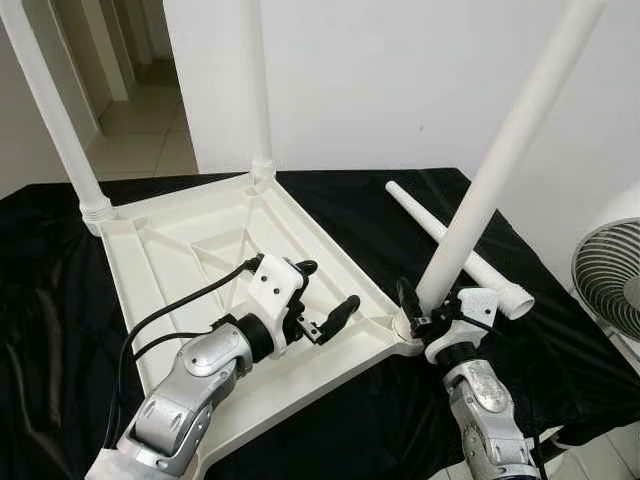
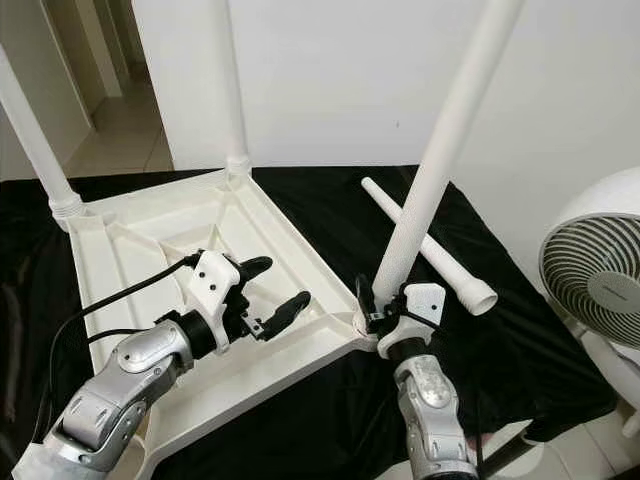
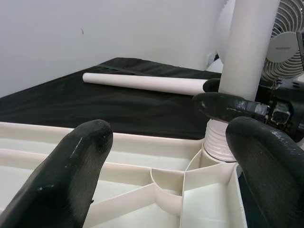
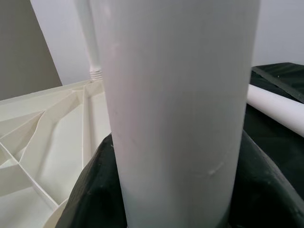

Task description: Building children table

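Observation:
A white plastic tabletop (image 1: 170, 250) lies upside down on a black cloth. White legs stand in its far left corner (image 1: 50, 110) and far corner (image 1: 257, 90). My right gripper (image 1: 425, 318) is shut on a third leg (image 1: 500, 160) just above the near right corner socket. That leg leans to the right, and its ribbed foot (image 3: 218, 142) rests at the socket. In the right wrist view the leg (image 4: 175, 95) sits between the black fingers (image 4: 90, 190). My left gripper (image 1: 330, 285) hovers open over the tabletop's ribs, pointing at that corner. A fourth leg (image 1: 450, 240) lies loose on the cloth.
A white fan (image 1: 610, 280) stands on the floor to the right of the cloth-covered surface. A white wall is behind, and a hallway opens at the far left. The left arm's black cable (image 1: 170, 305) trails over the tabletop.

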### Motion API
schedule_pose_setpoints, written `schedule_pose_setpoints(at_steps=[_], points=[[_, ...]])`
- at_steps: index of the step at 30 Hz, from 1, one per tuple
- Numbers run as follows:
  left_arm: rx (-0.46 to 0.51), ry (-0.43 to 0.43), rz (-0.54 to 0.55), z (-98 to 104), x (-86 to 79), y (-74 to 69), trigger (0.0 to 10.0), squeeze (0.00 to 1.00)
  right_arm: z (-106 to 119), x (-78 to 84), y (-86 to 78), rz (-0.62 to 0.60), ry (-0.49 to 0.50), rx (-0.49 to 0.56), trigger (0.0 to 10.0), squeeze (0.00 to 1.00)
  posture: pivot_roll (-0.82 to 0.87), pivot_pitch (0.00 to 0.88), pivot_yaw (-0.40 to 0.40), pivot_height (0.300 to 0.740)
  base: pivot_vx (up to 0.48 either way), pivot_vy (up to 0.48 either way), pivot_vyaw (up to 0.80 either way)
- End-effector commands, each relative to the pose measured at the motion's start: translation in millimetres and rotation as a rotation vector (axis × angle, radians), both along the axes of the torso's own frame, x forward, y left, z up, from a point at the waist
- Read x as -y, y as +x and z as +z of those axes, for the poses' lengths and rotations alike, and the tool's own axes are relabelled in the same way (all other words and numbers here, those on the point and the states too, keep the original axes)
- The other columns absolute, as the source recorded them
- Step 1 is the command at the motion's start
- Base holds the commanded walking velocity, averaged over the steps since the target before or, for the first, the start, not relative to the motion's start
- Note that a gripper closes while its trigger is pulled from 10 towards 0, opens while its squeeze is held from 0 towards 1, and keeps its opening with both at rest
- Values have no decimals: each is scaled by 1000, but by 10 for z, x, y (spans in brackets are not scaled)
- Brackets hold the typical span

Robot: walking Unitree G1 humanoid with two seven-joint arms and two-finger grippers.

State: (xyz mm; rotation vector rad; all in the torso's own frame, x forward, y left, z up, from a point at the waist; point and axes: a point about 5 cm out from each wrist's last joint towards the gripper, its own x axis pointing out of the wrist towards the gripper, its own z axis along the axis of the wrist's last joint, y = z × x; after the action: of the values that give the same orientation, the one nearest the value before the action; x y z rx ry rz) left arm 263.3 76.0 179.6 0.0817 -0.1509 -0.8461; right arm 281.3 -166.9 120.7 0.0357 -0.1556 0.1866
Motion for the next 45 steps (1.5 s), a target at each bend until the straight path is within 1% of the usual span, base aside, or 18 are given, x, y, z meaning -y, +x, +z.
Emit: schedule_pose_setpoints(at_steps=[1,2,4,7,11,16,17,19,22,24,25,27,28,30,33,36,41,45], points=[[3,19,-67,12,24,-32,10000,0,-302,70,-69,-19,-7,-197,10000,0,0,65,61,740,0,0,0],[4,19,-68,12,28,-33,10000,0,-221,59,-53,-8,-17,-164,10000,0,-2,65,60,740,0,0,0],[4,19,-69,12,30,-34,10000,0,-173,54,-44,-1,-22,-144,10000,0,-2,65,60,740,0,0,0],[4,18,-70,15,35,-31,10000,0,34,11,-21,30,-19,-63,10000,0,-3,65,59,740,0,0,0],[5,17,-70,16,37,-31,10000,0,106,-10,-18,43,-16,-37,10000,0,-3,65,59,740,0,0,0],[5,15,-71,19,46,-28,10000,0,252,-56,-25,71,-14,8,10000,0,-7,65,58,740,0,0,0],[5,15,-71,19,46,-28,10000,0,252,-56,-25,71,-14,8,10000,0,-7,65,58,740,0,0,0],[6,14,-73,22,49,-26,10000,0,235,-80,-59,96,-49,8,10000,0,-9,67,57,740,0,0,0],[6,14,-72,24,50,-24,10000,0,205,-80,-74,98,-55,-1,10000,0,-8,68,57,740,0,0,0],[8,12,-70,30,49,-19,10000,0,70,-41,-104,81,-93,-34,10000,0,-10,68,57,740,0,0,0],[9,11,-69,31,49,-17,10000,0,29,-25,-114,72,-115,-42,10000,0,-10,68,57,740,0,0,0],[8,10,-69,32,50,-17,10000,0,-13,-16,-126,71,-122,-48,10000,0,-11,69,58,740,0,0,0],[9,10,-70,31,53,-22,10000,0,-79,22,-137,42,-108,-59,10000,0,-11,69,58,740,0,0,0],[9,10,-71,30,54,-24,10000,0,-97,34,-139,33,-98,-64,10000,0,-11,69,58,740,0,0,0],[10,9,-71,37,53,-17,10000,0,-153,113,-134,-15,-97,-67,10000,0,-9,68,59,740,0,0,0],[11,9,-70,40,49,-14,10000,0,-187,135,-140,-25,-87,-68,10000,0,-8,68,60,740,0,0,0],[11,11,-70,44,41,-14,10000,0,-245,83,-176,3,-107,-72,10000,0,-5,70,63,740,0,0,0],[10,9,-69,45,41,-16,10000,0,-278,77,-176,3,-96,-85,10000,0,-4,69,63,740,0,0,0]])
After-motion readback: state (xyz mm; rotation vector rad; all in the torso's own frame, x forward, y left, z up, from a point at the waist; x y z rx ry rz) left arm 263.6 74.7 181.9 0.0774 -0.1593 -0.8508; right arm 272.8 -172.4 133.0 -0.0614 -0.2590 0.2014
